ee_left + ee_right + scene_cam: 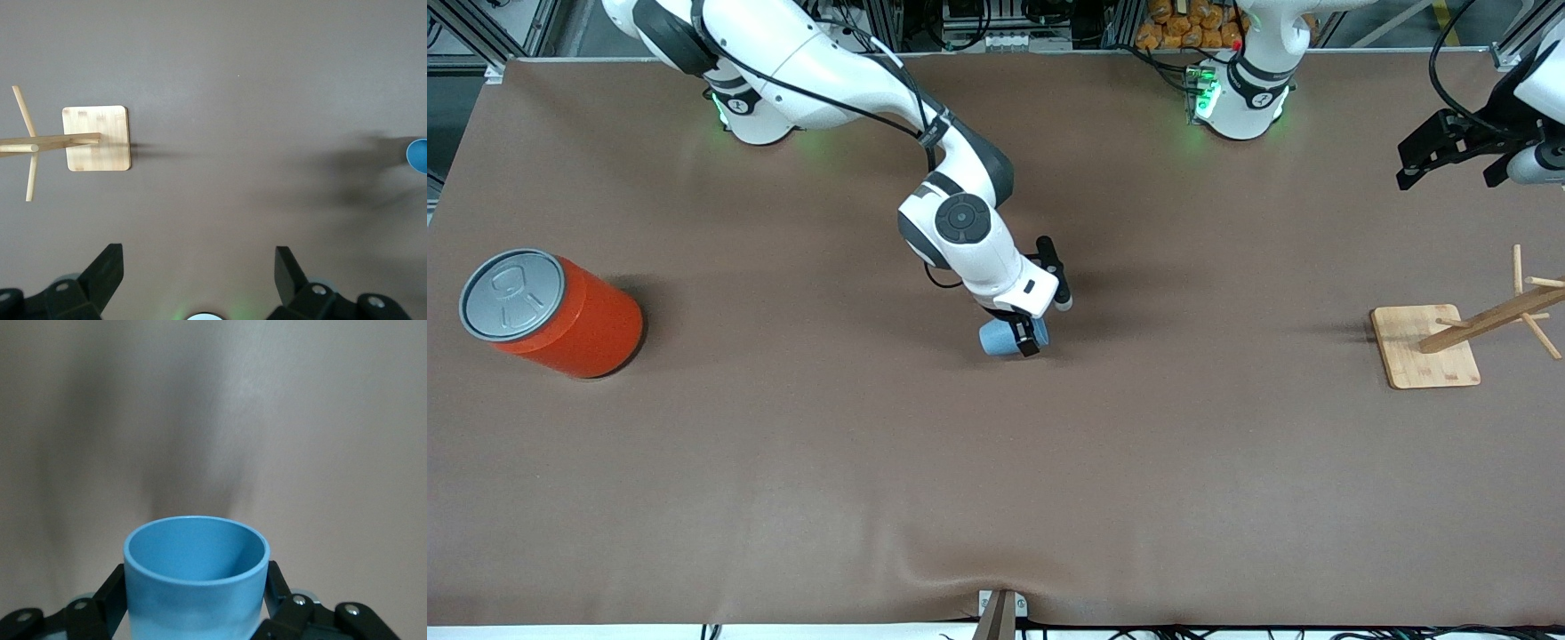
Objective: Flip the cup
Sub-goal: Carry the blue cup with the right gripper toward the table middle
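Front view shows the small light-blue tapered plastic cup (997, 339) near the middle of the brown table (996, 462), lying tilted on its side in the grasp of the right pincer (1024, 341), whose black fingers are clenched on the cup's wall from both sides. In the right wrist view the cup (197, 580) fills the lower part of the frame with its open mouth showing, a dark finger (112, 595) pressed against each flank and the cup's soft shadow spread on the table surface past it. Whether the cup touches the table or hangs just above it cannot be told. The right arm reaches out from its base to the table's centre. The left pincer (1449, 160) hangs in the air over the left arm's end of the table, its jaws spread wide and holding nothing; that arm waits. Under it, in the left wrist view, stands a pale wooden rack with a square base and slanted pegs (97, 139). A large orange cylindrical can with a grey lid (551, 313) stands at the right arm's end of the table, well apart from the cup.
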You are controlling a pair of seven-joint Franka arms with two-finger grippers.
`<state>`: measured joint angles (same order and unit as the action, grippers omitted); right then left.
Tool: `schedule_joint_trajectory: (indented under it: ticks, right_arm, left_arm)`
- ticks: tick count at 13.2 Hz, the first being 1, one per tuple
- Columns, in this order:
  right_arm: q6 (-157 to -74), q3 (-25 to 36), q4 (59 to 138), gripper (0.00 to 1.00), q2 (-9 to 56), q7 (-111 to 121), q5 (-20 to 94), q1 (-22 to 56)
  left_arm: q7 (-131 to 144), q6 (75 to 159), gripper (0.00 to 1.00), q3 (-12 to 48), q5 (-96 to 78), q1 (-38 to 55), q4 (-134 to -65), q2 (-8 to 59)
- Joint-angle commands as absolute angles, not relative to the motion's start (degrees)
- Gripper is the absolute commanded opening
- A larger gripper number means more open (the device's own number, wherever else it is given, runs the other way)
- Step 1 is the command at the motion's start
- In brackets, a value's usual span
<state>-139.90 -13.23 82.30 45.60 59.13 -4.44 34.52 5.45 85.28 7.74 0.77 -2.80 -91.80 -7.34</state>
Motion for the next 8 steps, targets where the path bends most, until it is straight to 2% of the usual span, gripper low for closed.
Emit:
schedule_joint_trajectory:
  ticks: [1,8]
  right_arm:
    - [-141.6,-10.6,82.4,0.4,46.1,59.9,-4.9,34.7]
    - [-141.8,-7.8,84.5,0.41,46.7,56.6,-5.0,33.9]
  left_arm:
    - [5.1,84.3,1.0,8.0,1.2,-3.0,-90.8,-7.2]
    - [4.9,84.3,1.0,8.0,1.2,-3.1,-90.9,-7.2]
